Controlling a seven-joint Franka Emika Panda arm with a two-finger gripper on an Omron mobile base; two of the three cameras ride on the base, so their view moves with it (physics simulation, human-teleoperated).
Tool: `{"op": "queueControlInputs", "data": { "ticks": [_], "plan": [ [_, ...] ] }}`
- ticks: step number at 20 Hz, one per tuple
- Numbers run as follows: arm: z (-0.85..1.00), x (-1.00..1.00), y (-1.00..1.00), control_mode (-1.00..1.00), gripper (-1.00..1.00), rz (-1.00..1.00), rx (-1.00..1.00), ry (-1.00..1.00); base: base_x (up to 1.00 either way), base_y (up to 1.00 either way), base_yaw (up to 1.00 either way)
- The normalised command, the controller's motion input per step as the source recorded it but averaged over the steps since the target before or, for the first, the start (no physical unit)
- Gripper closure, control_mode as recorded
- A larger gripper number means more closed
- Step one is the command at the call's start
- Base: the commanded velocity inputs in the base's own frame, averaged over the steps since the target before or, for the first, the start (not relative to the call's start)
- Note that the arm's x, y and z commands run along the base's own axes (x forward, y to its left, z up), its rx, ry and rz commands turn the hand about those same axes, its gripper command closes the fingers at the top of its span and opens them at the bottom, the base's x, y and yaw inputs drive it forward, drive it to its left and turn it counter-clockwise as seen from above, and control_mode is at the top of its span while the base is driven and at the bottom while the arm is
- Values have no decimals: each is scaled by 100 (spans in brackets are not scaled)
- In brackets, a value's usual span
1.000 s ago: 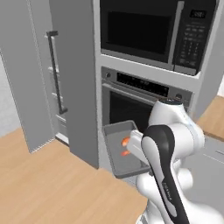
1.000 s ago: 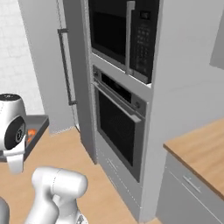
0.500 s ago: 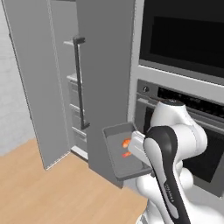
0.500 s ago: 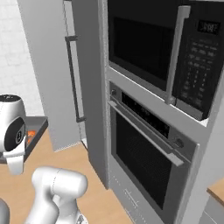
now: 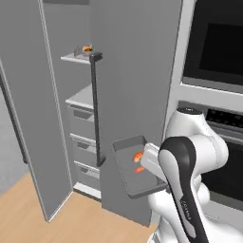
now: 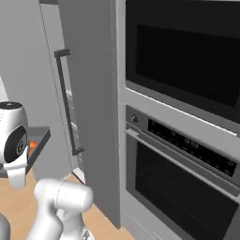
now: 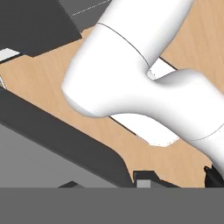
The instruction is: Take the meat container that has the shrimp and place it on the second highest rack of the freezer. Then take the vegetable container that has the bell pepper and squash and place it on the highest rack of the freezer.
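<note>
Gripper (image 5: 154,163) clamped on the near edge of the shrimp tray (image 5: 124,172), carrying it level so the shrimp (image 5: 137,156) stays put, just outside the open freezer (image 5: 80,102), below its shelves (image 5: 76,58), not yet racked.

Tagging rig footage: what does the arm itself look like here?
Glossy white rounded links with a dark charcoal band curving along the forearm. In the right base view, a white domed joint housing with a dark round face and a smooth white elbow below it. No cables visible, just small lettering on the dark band. The gripper's small dark tip shows in the hand view.
</note>
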Motion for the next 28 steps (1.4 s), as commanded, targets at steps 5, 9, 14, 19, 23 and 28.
{"op": "queueControlInputs", "data": {
  "ticks": [5, 9, 14, 19, 23, 28],
  "plan": [
    [0, 0, 0, 100, 100, 0, 0, 0, 55, 100, -43],
    [0, 0, 0, 100, 100, 0, 0, 0, 61, 88, -39],
    [0, 0, 0, 100, 100, 0, 0, 0, 48, 59, -39],
    [0, 0, 0, 100, 100, 0, 0, 0, 48, 40, -41],
    [0, 0, 0, 100, 100, 0, 0, 0, 47, 54, -34],
    [0, 0, 0, 100, 100, 0, 0, 0, 66, 44, -26]
  ]
}}
